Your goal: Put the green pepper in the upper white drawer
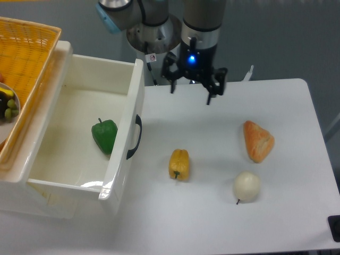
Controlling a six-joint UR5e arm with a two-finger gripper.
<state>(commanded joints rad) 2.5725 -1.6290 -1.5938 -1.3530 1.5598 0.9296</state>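
The green pepper point(104, 135) lies on the floor of the upper white drawer point(61, 110), close to its front wall behind the curved black handle point(136, 137). The drawer is pulled open at the left. My gripper point(191, 90) hangs open and empty over the back of the table, well to the right of the drawer and clear of the pepper. A blue light glows on its body.
A yellow pepper point(179, 164) lies just right of the drawer front. An orange bread piece point(257, 141) and a pale round fruit point(246, 186) sit further right. An orange woven basket point(24, 64) holding a plate stands at the far left.
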